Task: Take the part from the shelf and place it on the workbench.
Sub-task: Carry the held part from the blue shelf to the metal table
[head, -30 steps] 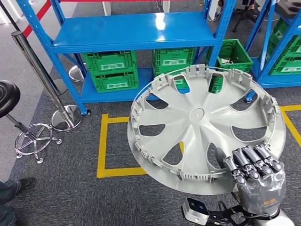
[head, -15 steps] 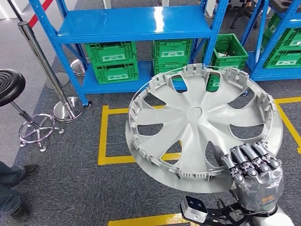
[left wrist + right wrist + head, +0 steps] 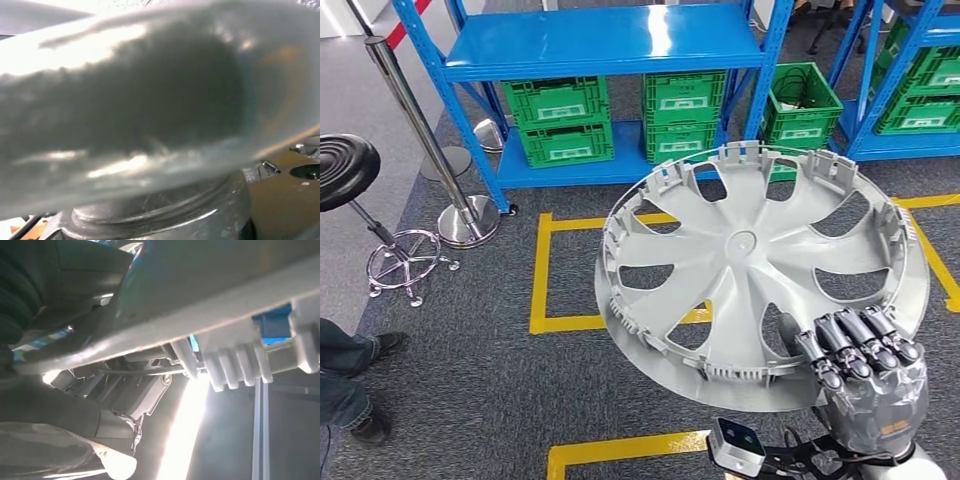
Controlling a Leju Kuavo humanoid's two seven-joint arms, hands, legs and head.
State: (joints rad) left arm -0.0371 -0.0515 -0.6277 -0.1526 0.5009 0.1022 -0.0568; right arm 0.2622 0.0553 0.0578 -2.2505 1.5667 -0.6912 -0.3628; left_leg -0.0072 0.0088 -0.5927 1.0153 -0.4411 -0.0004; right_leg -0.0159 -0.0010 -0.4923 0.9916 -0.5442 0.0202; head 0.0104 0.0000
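**Part in hand, workbench not yet reached**

Nearest us, our right hand [image 3: 865, 375] grips the part [image 3: 761, 270], a grey wheel cover, by its near rim: dark fingers [image 3: 848, 340] curl over the top face, and the right wrist view shows the rim's clipped edge [image 3: 241, 367] close against the hand from beneath. The part is in the air, held roughly level with its far side tipped up a little, reaching out ahead and to the left of the hand. The left wrist view is a close grey blur, so we cannot tell how our left hand stands.

We judge the pick from the shelf done and the carry under way. No workbench is in sight, so the next move calls for turning or walking until it comes into view, then lowering the part flat onto it, with the grip kept firm, since one hand at the rim bears a wide, overhanging disc.

Below the part lies grey carpet with yellow tape [image 3: 540, 270] marking a box. To our left a person's shoe [image 3: 361, 425] and a stool [image 3: 350, 175] stand near the path, with a steel post [image 3: 426, 140] beyond them. Farthest off, the blue shelf [image 3: 599, 45] holds green crates [image 3: 558, 120] on its low tier. The part's far edge is well apart from the shelf uprights, yet its width wants a broad arc in any turn; the open room is on the carpet just ahead.
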